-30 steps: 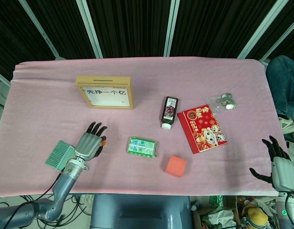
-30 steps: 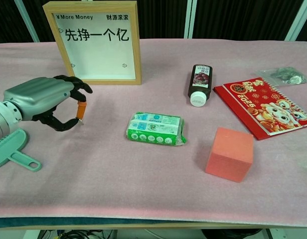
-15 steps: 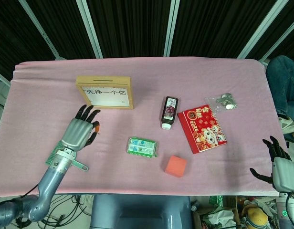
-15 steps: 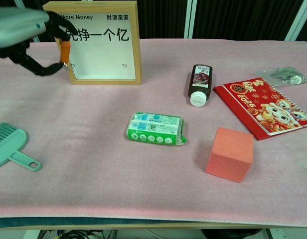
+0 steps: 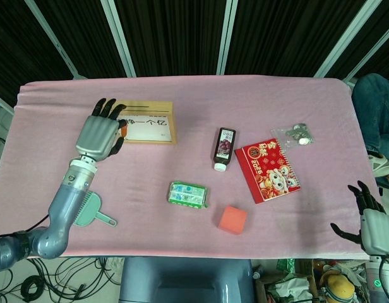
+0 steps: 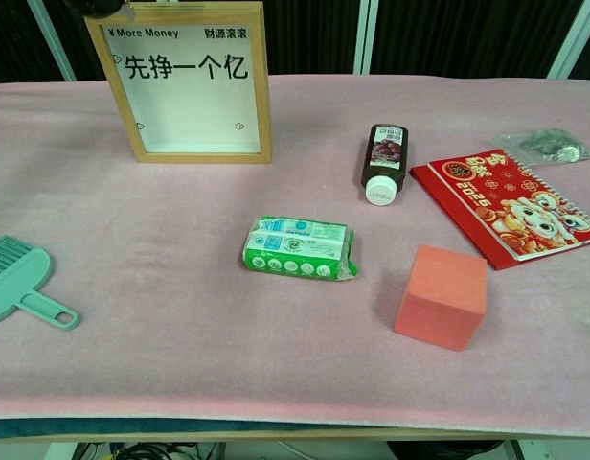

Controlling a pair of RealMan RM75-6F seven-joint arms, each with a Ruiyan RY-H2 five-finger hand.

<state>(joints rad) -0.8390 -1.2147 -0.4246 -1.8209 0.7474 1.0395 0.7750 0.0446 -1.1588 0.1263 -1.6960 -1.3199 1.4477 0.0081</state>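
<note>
Since a second ago the left robot hand [image 5: 101,132] has risen from beside the green brush [image 5: 86,208] to the top left corner of the wooden frame [image 5: 144,123], carrying a small orange piece [image 5: 124,124] that shows only as a sliver against its fingers; the pinch itself cannot be made out. At the bench's near right edge, the right robot hand [image 5: 370,218] hangs with fingers spread, holding nothing.

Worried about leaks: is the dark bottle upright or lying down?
Lying down. The bottle rests on its side on the pink cloth, white cap on, pointing toward the table's front edge.
</note>
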